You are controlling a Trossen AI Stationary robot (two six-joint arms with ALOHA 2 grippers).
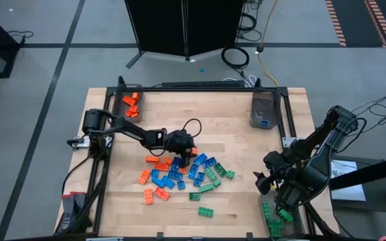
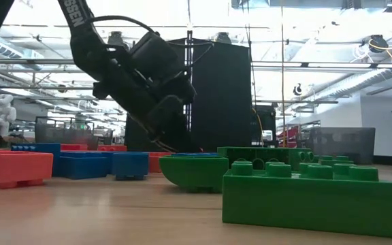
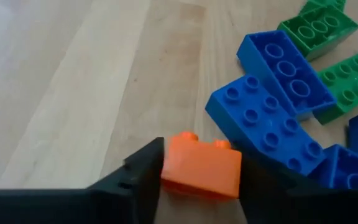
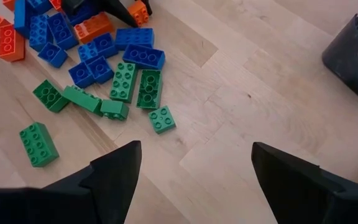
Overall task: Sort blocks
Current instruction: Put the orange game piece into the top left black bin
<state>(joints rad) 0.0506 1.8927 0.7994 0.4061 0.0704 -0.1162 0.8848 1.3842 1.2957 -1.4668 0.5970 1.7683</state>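
Orange, blue and green blocks lie loose in a pile (image 1: pixel 183 175) on the middle of the wooden table. My left gripper (image 3: pixel 201 186) reaches down into the pile's far edge and is shut on a small orange block (image 3: pixel 202 167). Blue blocks (image 3: pixel 263 124) lie right beside it. In the low view the left gripper (image 2: pixel 172 139) comes down behind the blocks. My right gripper (image 4: pixel 194 168) hangs open and holds nothing, high over the table's near right corner, above a bin with green blocks (image 1: pixel 273 215). My left gripper pinches the orange block by its two opposite side faces (image 3: pixel 166 168), one finger on each side. The fingers (image 3: pixel 143 177) come slanting down from the table's left. The block is on its side with its studs pointing away from the gripper; its underside is hidden, so I cannot tell whether it rests on the table.
A bin with orange blocks (image 1: pixel 131 104) stands at the far left corner and a bin with blue blocks (image 1: pixel 263 111) at the far right. A black frame (image 1: pixel 287 114) edges the table. Bare wood lies between the pile and the far bins.
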